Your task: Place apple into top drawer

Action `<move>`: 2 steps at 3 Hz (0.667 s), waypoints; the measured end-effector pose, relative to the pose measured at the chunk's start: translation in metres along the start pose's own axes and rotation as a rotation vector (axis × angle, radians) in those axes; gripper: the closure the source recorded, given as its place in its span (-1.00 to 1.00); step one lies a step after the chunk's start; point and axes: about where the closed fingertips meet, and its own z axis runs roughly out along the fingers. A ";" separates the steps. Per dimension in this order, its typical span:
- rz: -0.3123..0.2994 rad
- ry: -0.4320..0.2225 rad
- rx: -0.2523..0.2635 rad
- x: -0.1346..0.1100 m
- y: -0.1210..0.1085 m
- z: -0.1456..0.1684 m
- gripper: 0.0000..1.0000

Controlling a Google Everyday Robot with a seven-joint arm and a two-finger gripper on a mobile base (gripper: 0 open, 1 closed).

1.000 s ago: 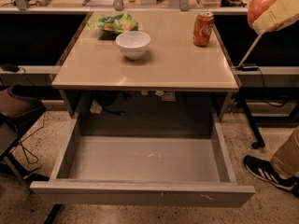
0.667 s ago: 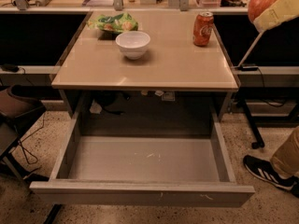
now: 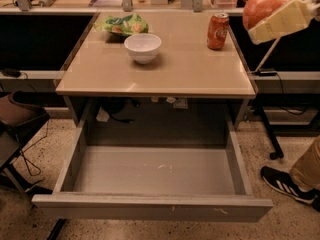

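The apple (image 3: 261, 5), red-orange and round, hangs in the air at the upper right, past the table's right edge and just right of the soda can. My gripper (image 3: 256, 20) is shut on it, with one cream finger (image 3: 279, 22) lying across the apple's lower right side. The top drawer (image 3: 150, 208) is pulled fully open below the table's front edge. Its grey floor (image 3: 155, 170) is bare apart from a few scuffs. The gripper with the apple is high up, behind the drawer and to its right.
On the tan table (image 3: 165, 71) stand a red soda can (image 3: 218, 30), a white bowl (image 3: 143, 47) and a green snack bag (image 3: 121, 24). A person's shoe (image 3: 284, 184) and leg are at the lower right. A dark chair (image 3: 15, 119) stands at the left.
My gripper has carried the apple to the left, closer to the soda can and the table's right edge. The drawer and the things on the table have not moved.
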 end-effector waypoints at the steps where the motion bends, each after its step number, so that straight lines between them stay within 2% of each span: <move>1: 0.000 -0.016 0.006 0.005 0.001 0.003 1.00; 2: -0.059 -0.086 0.026 0.011 0.021 0.003 1.00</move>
